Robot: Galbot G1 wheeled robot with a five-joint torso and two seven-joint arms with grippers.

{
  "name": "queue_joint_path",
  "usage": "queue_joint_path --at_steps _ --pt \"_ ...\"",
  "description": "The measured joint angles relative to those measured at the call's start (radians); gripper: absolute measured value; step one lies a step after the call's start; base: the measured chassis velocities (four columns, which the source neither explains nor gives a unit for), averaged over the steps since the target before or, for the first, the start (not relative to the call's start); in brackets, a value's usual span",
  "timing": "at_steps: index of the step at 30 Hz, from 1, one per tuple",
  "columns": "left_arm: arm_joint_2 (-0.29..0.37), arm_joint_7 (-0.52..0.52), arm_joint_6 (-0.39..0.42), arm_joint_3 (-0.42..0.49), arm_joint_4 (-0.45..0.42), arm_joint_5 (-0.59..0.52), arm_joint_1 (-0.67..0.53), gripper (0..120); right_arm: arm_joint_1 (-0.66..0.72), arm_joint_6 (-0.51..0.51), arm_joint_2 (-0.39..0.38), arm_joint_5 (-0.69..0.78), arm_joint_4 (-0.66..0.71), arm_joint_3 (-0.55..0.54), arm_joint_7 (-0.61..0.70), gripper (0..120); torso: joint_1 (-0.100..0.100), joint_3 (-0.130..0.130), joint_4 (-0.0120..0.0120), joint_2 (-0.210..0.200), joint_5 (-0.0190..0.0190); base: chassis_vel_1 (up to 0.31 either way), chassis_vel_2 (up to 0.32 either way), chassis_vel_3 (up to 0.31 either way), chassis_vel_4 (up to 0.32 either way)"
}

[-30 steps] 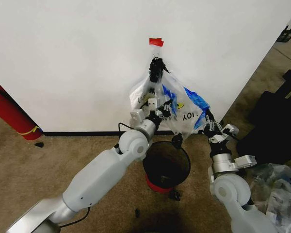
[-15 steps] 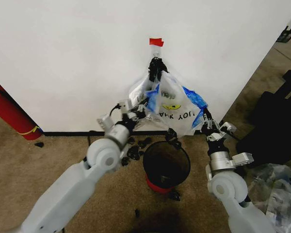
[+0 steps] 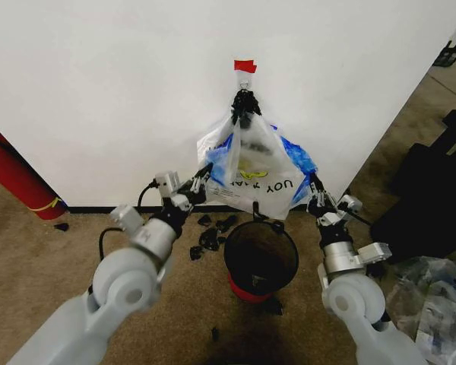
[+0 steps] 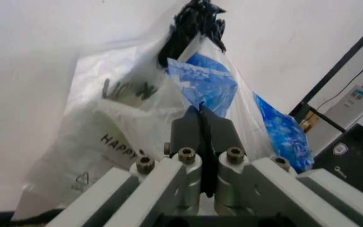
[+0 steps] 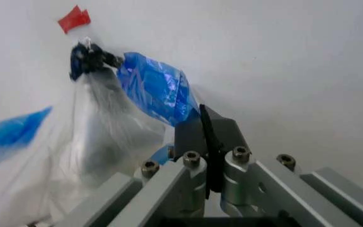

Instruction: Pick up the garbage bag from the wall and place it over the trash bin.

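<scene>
Your thin translucent white garbage bag (image 3: 252,173) with black lettering and blue patches hung from a dark knot (image 3: 245,101) on the plain white wall (image 3: 106,91), just below a small red tape tab (image 3: 245,66) — directly above the round black trash bin (image 3: 260,257). Your left claw (image 3: 199,185) was clenched on the bag's left edge; your right claw (image 3: 314,192) pinched its right corner — as far as the folds let you judge. Between them the bag was stretched wide.

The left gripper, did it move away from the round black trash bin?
Yes. The left gripper slid to the robot's left, off the round black trash bin, pulling the bag's edge.
</scene>
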Motion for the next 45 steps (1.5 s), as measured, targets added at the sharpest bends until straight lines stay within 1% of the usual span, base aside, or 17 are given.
queue_joint_path --at_steps 10,18,21,26,37,42,45 --pt "-0.026 -0.006 -0.015 -0.008 -0.024 0.032 0.092 0 -0.046 0.010 0.002 -0.039 0.018 0.007 0.001 0 0.000 0.000 -0.0002 0.000 0.0000 0.000 0.000 0.000 0.000" --pt "-0.026 -0.002 -0.025 -0.050 -0.064 0.062 0.197 0 -0.082 0.030 0.003 -0.069 0.025 0.010 -0.011 0 0.000 0.000 -0.0001 0.000 0.0002 0.000 0.000 0.000 0.000" --pt "-0.034 0.005 -0.034 -0.061 -0.067 0.091 0.243 0 -0.095 0.044 0.006 -0.085 0.025 0.006 -0.016 0 0.000 0.000 -0.0002 0.000 0.0002 0.000 0.000 0.000 0.000" --pt "-0.043 0.010 -0.042 -0.075 -0.080 0.111 0.286 0 -0.115 0.056 0.008 -0.099 0.024 0.006 -0.027 0 0.000 0.000 -0.0002 0.000 0.0002 0.000 0.000 0.000 0.000" --pt "-0.041 0.018 -0.059 -0.122 -0.111 0.132 0.362 0 -0.166 0.077 -0.001 -0.120 0.045 0.019 -0.049 0 0.000 0.000 -0.0002 0.000 0.0002 0.000 0.000 0.000 0.000" --pt "-0.036 0.029 -0.060 -0.162 -0.148 0.132 0.410 0 -0.195 0.080 -0.016 -0.125 0.070 0.033 -0.071 0 0.000 0.000 -0.0002 0.000 0.0002 0.000 0.000 0.000 0.000" --pt "-0.033 0.034 -0.064 -0.172 -0.152 0.132 0.433 0 -0.212 0.087 -0.017 -0.135 0.070 0.032 -0.079 0 0.000 0.000 -0.0001 0.000 0.0003 0.000 0.000 0.000 0.000"
